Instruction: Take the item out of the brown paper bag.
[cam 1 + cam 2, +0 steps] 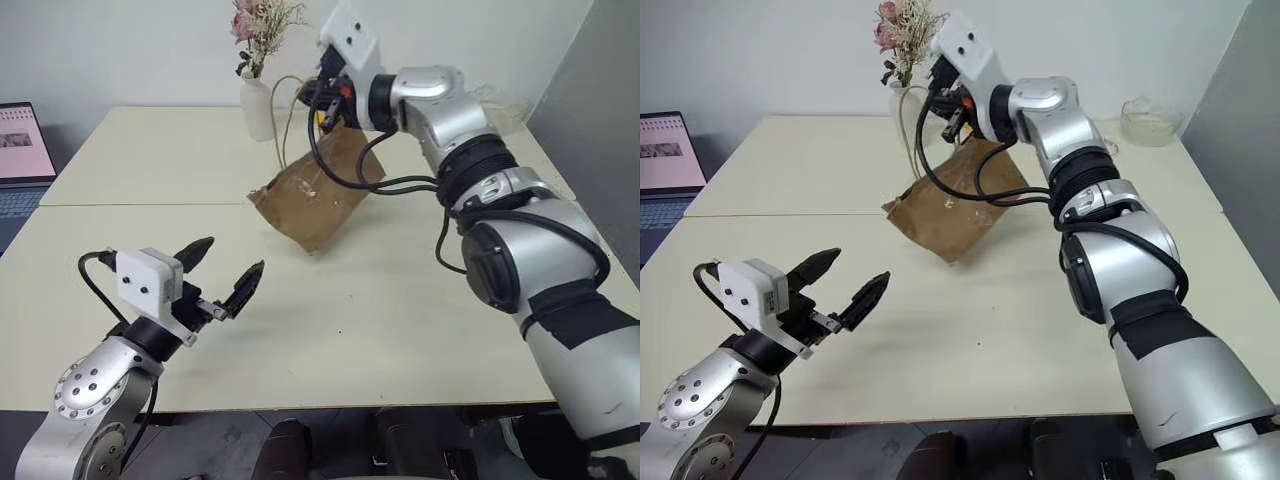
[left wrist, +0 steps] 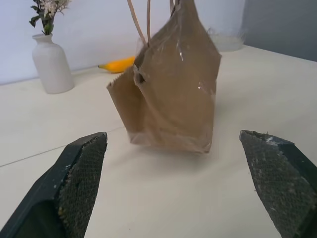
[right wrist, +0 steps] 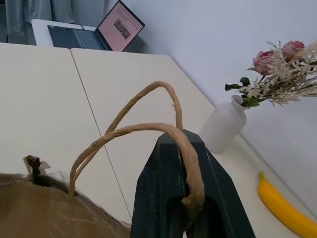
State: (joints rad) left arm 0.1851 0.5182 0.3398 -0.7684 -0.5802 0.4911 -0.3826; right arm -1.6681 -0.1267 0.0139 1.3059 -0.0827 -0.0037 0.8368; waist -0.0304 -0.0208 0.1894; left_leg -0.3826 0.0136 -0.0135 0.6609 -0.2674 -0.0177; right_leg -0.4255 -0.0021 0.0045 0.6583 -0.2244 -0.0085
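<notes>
The brown paper bag (image 1: pixel 315 195) hangs tilted by its tan cord handle (image 3: pixel 143 129), its lower corner close to the table. My right gripper (image 1: pixel 325 105) is shut on that handle above the bag, near the vase. My left gripper (image 1: pixel 234 254) stands open well above the table's front left, pointing at the bag from a distance, with nothing between its fingers (image 2: pixel 79 183). The inside of the bag is hidden, so the item in it cannot be seen. A yellow banana (image 2: pixel 119 64) lies on the table behind the bag.
A white vase (image 1: pixel 258 105) with dried flowers stands at the back, just behind the bag. A laptop (image 1: pixel 22 145) sits off the far left edge and a glass bowl (image 1: pixel 1150 120) at the back right. Bare tabletop (image 1: pixel 380 300) stretches in front of the bag.
</notes>
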